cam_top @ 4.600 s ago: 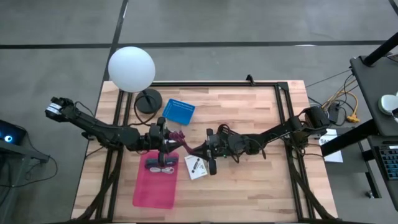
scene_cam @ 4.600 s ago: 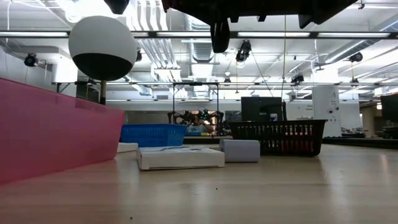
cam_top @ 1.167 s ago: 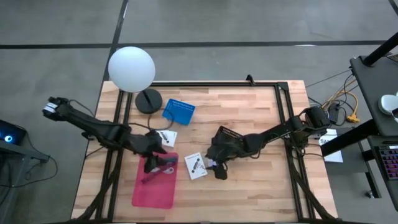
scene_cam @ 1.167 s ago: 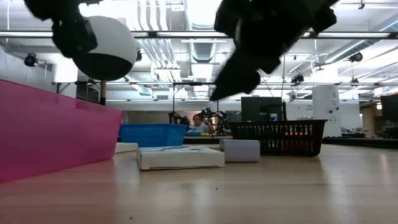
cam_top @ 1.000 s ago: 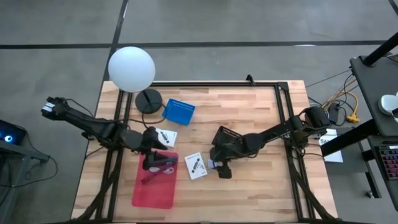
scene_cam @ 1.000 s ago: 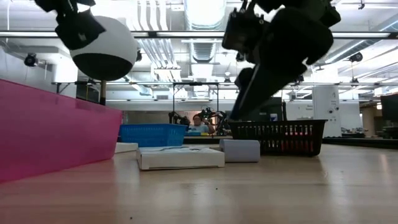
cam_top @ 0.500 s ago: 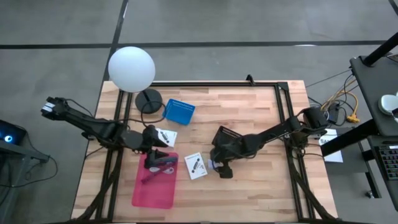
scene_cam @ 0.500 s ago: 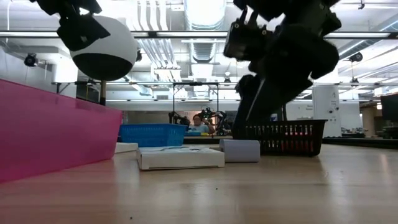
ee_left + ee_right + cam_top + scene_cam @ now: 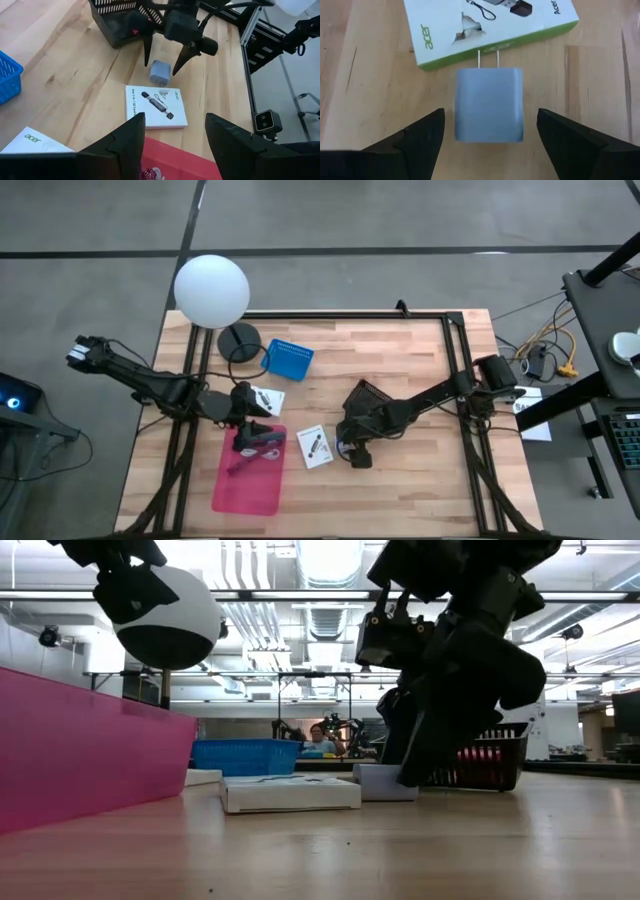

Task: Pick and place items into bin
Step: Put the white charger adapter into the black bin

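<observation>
Right wrist view: we saw the right gripper [image 9: 488,150] spread wide, empty, straddling the pale-blue charger [image 9: 489,105], prongs touching the white box [image 9: 492,25]. We judged it light, rigid; grip its 2 flat sides.

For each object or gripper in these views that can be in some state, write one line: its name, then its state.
right gripper: open, fingers either side of the charger, not touching it
pale-blue charger: lying flat on the table, prongs towards the white box
white box: lying flat, closed, torn patch on its face
left gripper: open, empty, above the pink bin
pink bin: holds dark and purple items
black basket: upright on the table
blue basket: upright
</observation>
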